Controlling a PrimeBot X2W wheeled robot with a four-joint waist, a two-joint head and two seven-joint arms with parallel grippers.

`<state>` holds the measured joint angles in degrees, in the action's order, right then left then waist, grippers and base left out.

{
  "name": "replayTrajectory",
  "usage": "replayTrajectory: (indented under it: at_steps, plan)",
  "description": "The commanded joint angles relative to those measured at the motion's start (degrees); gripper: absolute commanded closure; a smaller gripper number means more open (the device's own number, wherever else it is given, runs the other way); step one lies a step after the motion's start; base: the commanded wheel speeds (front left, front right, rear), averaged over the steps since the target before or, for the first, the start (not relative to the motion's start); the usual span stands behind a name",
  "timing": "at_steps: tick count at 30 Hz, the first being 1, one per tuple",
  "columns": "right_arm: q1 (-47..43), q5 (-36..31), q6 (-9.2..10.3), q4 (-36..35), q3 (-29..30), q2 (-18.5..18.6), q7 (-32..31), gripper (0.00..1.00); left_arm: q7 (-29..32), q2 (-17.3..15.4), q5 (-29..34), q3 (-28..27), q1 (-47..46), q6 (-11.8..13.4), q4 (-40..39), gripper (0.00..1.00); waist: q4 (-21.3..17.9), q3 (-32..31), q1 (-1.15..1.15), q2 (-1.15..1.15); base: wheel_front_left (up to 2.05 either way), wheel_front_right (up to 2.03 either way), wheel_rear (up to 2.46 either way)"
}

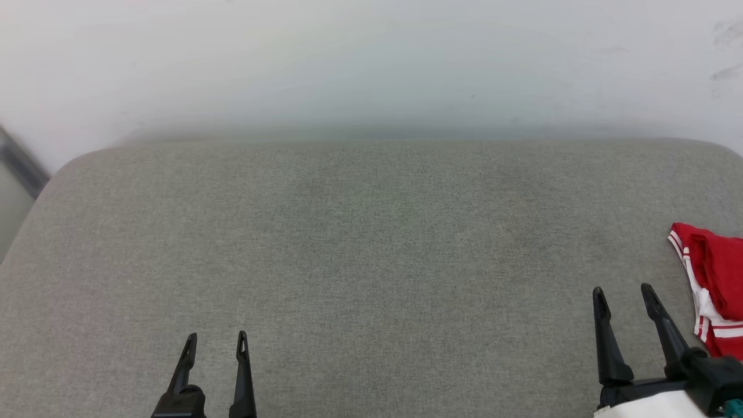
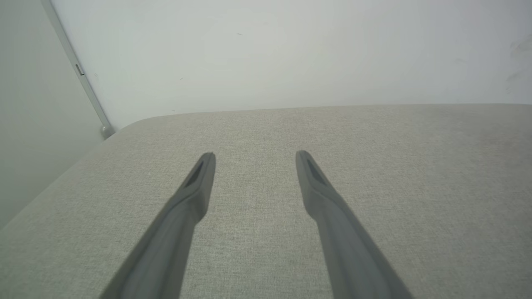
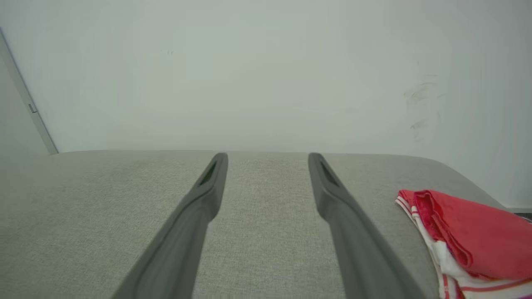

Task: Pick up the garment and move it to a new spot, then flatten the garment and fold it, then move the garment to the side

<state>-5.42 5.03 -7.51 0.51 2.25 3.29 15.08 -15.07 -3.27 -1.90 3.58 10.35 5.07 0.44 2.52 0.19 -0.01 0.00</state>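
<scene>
The garment [image 1: 717,284] lies bunched at the right edge of the grey cushioned surface [image 1: 371,244], red cloth with white and red striped trim; its print is hidden. In the right wrist view the garment [image 3: 469,236] sits at the lower right. My right gripper [image 1: 624,293] stands open just left of it, apart from the cloth, nothing between its fingers; the same gripper [image 3: 268,160] shows its fingers spread wide. My left gripper [image 1: 216,339] is open at the lower left over bare fabric, far from the garment, and the left gripper [image 2: 254,158] holds nothing.
A pale wall [image 1: 371,64] rises right behind the surface. A grey vertical strip [image 2: 79,70] runs down the wall corner at the left. The surface's rounded left edge [image 1: 35,209] drops off beside it.
</scene>
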Motion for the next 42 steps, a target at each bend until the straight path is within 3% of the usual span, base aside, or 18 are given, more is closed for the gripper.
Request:
replayTrajectory:
  at_steps: [1,23,24,28,42]
  plan:
    - [-1.4,0.6,0.04,-0.6,0.7,-0.4,0.1,0.0,-0.1,0.1,-0.2,-0.1,0.6,-0.2,0.1,0.0,0.0,-0.3,0.01,0.0,0.0,0.0,0.0]
    - [-7.3,6.0,0.04,-0.9,0.1,-0.5,0.1,0.0,-0.1,0.3,-0.6,-0.9,2.0,-1.3,0.3,0.0,-0.1,-2.2,0.01,0.0,0.0,0.0,0.0]
    - [-6.8,6.1,0.0,-0.9,0.1,-0.3,0.0,1.0,0.0,0.2,-0.5,-0.7,1.3,-1.1,0.4,1.0,-0.1,-2.2,0.01,0.0,0.0,0.0,0.0]
    - [-6.9,6.6,0.0,1.0,0.0,-0.3,-0.1,1.0,0.3,0.3,-1.0,-0.4,1.4,-1.2,2.3,1.0,-0.2,-2.2,0.01,0.0,0.0,0.0,0.0]
    - [-3.4,22.7,0.0,3.2,-0.3,0.6,-3.2,1.0,3.4,-0.6,-18.7,-1.1,-2.0,-3.2,4.2,1.0,-0.4,-1.9,0.01,0.0,0.0,0.0,0.0]
